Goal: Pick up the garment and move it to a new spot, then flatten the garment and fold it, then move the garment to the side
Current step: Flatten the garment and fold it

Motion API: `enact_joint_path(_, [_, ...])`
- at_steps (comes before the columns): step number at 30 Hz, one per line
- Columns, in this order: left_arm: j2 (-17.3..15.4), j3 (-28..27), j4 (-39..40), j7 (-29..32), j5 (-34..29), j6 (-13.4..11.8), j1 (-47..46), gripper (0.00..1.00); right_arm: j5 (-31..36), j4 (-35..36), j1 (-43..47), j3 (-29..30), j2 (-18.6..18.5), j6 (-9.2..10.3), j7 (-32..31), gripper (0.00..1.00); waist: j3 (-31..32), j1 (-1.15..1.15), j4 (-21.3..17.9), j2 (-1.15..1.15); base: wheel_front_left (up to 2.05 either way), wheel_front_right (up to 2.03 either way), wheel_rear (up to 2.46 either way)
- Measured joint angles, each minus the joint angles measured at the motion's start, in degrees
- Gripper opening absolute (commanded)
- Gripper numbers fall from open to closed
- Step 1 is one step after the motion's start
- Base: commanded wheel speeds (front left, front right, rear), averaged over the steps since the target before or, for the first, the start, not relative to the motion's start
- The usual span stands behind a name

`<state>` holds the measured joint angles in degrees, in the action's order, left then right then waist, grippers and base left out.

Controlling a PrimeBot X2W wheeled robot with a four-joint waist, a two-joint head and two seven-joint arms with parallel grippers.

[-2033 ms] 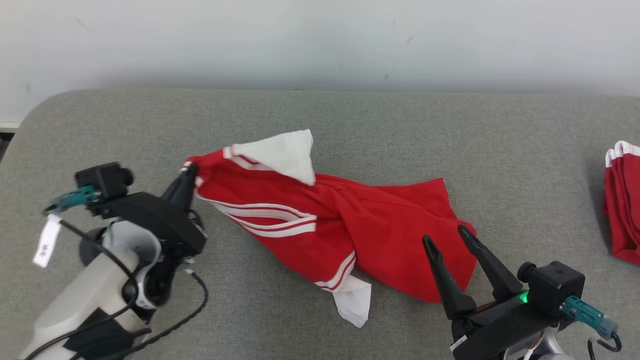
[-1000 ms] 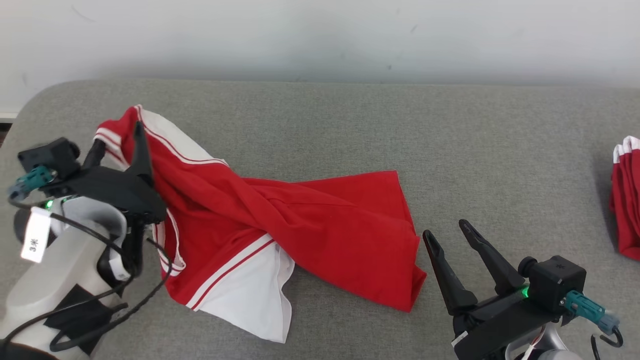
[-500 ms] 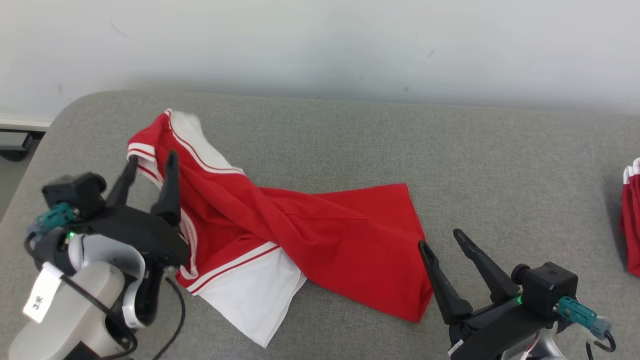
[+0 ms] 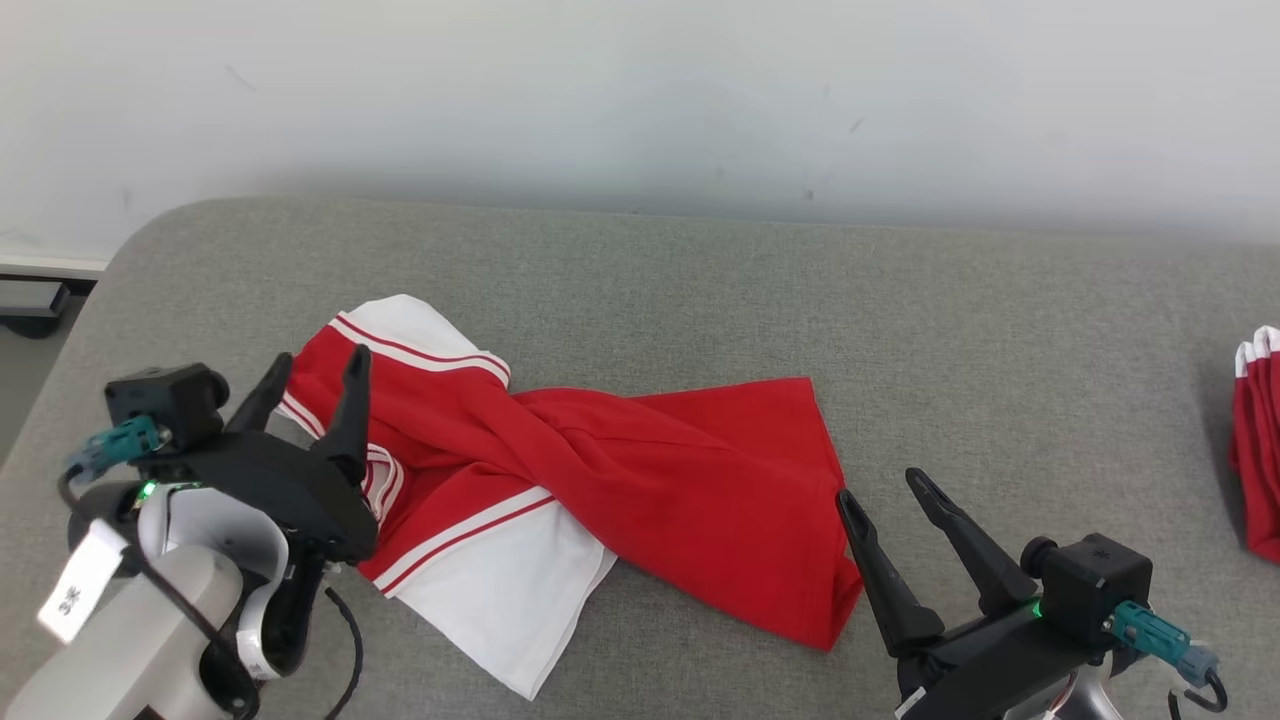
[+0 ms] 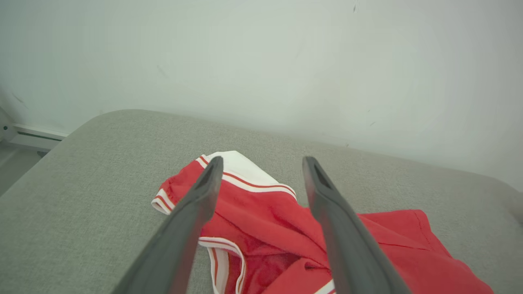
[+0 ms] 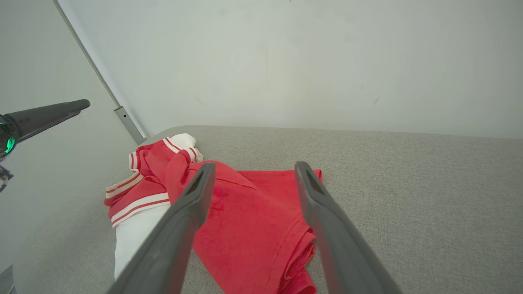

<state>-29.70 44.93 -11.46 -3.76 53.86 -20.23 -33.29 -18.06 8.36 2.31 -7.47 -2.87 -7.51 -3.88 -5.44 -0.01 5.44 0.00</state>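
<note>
Rising from the bottom corners of the head view, both hands stand spread wide and hold nothing. The right hand (image 4: 880,486) sits just beside the garment's right edge, while the left hand (image 4: 320,358) has its two fingers over the garment's left end (whether they touch the fabric I cannot tell). Between them the garment (image 4: 640,460), red with white panels and white stripes, lies crumpled and twisted along its middle on the grey fabric-covered table (image 4: 700,290). One white panel spills toward the near edge and another white piece sits at its far left tip. In the left wrist view the left hand (image 5: 262,160) frames the striped red end of the garment (image 5: 265,208), which lies beyond the fingers. In the right wrist view the right hand (image 6: 254,164) frames the plain red part of the garment (image 6: 245,212), whose hem is bunched over itself near the right finger. At the table's right edge, well apart, lies another red-and-white pile (image 4: 1258,440). Behind the table stands a pale wall (image 4: 640,100).
</note>
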Motion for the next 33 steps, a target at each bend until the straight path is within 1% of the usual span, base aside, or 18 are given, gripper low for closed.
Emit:
enact_joint_path(4, [0.3,-3.0,3.5,-4.2,0.5,-2.2,2.1,1.0,0.0,-0.1,0.5,0.3,0.0,0.0,0.1,1.0,0.4,0.0,0.7,0.0,0.0,0.0,0.0])
enact_joint_path(7, [1.5,-6.4,7.4,-7.9,2.4,-3.9,5.5,1.0,-0.1,-0.2,0.8,0.3,0.0,0.0,0.1,1.0,0.9,0.0,1.3,0.0,0.0,0.0,0.0])
enact_joint_path(11, [3.0,-12.2,13.1,-10.5,5.3,-3.9,10.9,1.0,-0.1,-0.3,1.3,0.5,0.0,0.0,-0.2,1.0,2.0,0.0,2.2,0.0,0.0,0.0,0.0])
enact_joint_path(14, [4.5,-16.7,17.7,-11.0,5.6,-1.5,14.8,1.0,-0.1,-0.2,1.7,0.7,0.0,0.0,-0.6,1.0,2.7,0.01,3.2,0.0,0.0,0.0,0.0])
enact_joint_path(18, [7.0,-22.7,22.0,-11.2,2.5,2.1,21.0,1.0,-0.4,-0.1,1.9,0.4,0.0,0.0,-0.9,1.0,3.8,0.0,4.4,0.0,0.0,0.0,0.0])
enact_joint_path(21, [9.1,-24.4,22.8,-11.2,0.0,5.0,26.4,1.0,-0.5,-0.3,2.0,-0.1,0.0,0.0,-1.8,1.0,4.5,0.0,5.2,0.0,0.0,0.0,0.0])
enact_joint_path(22, [9.4,-24.4,22.9,-11.2,-0.7,5.9,27.9,1.0,-0.5,-0.4,2.1,-0.4,0.0,0.0,-2.7,1.0,4.7,0.0,5.4,0.0,0.0,0.0,0.0])
enact_joint_path(24, [8.9,-23.2,22.2,-11.2,-3.2,7.2,30.4,1.0,-0.2,-1.5,2.5,-0.6,0.0,0.0,-5.6,1.0,5.1,0.0,5.8,-0.01,0.0,0.0,0.0])
enact_joint_path(26, [8.2,-21.1,21.4,-11.2,-5.4,7.9,31.9,1.0,1.2,-2.9,3.4,-0.5,0.0,0.0,-9.8,1.0,5.4,0.0,6.1,0.0,0.0,0.0,0.0])
enact_joint_path(29, [7.5,-18.8,20.2,-11.1,-7.7,8.7,32.7,1.0,5.7,-4.0,3.9,-1.3,0.0,0.0,-16.8,1.0,5.6,0.0,6.8,0.0,0.0,0.0,0.0])
enact_joint_path(33, [6.7,-16.7,19.4,-10.3,-9.7,8.7,32.7,1.0,12.9,-4.4,3.5,-3.6,0.0,0.0,-23.8,1.0,5.9,0.0,7.7,0.0,0.0,0.0,0.0])
